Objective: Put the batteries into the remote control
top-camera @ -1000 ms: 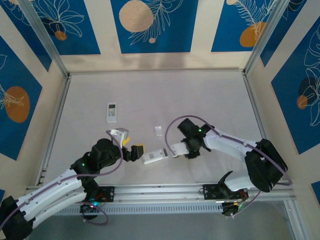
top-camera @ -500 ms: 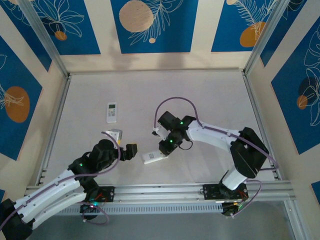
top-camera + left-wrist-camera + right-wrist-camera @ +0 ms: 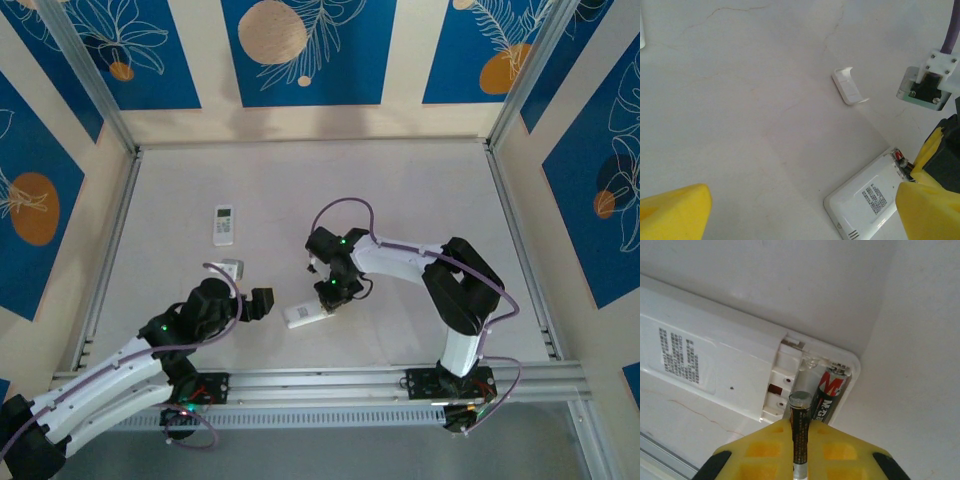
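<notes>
Battery (image 3: pixel 800 432), pinched in the right fingers (image 3: pixel 762 447), hung over the empty slot (image 3: pixel 786 382) of the remote (image 3: pixel 715 355); it needed lowering level beside the seated cell (image 3: pixel 827 392). Left fingers (image 3: pixel 670 212) gaped.

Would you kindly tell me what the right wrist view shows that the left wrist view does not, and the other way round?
From the right wrist: the right gripper shut on the held battery, poised at the empty slot in the open compartment of the remote, with the seated battery in the slot beside it.
From the left wrist: the battery cover lying on the table, apart from the remote, and the left gripper open, holding nothing.
In both: the white remote lying back-up, with its printed label.
</notes>
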Motion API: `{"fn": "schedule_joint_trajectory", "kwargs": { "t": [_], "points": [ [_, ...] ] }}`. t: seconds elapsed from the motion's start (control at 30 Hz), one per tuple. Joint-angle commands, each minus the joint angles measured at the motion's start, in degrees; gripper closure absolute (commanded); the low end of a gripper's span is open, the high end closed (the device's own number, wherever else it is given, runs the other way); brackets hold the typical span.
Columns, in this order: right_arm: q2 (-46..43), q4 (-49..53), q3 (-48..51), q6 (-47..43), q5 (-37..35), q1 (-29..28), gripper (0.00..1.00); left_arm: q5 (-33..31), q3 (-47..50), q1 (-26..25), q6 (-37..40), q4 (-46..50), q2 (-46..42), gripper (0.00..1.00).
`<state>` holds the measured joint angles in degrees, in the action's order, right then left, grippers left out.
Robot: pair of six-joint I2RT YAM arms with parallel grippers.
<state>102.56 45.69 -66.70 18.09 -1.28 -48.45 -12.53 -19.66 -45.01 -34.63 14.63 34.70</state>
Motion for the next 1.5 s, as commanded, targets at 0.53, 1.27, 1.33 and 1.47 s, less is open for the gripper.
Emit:
{"fn": "schedule_joint_trajectory", "kwargs": {
  "t": [0.53, 1.27, 1.33, 1.47],
  "points": [
    [-0.93, 0.59, -2.15, 3.83, -0.65, -1.21, 0.78, 7.78, -0.29, 0.72, -1.83, -0.04, 2.54, 0.07],
    [-4.62, -8.28, 5.81, 12.24, 2.66, -1.21, 0.78, 25.10, -5.16, -1.39, -11.27, -7.23, 29.22, 0.27],
    [-4.14, -8.17, 5.62, 12.02, 2.47, -1.21, 0.79, 25.10, -5.27, -1.39, -11.55, -7.62, 30.06, 0.28],
    [-3.59, -7.57, 5.35, 11.75, 1.76, -1.33, 0.80, 25.51, -5.91, -1.42, -11.38, -7.68, 31.92, 0.32]
  ]
}}
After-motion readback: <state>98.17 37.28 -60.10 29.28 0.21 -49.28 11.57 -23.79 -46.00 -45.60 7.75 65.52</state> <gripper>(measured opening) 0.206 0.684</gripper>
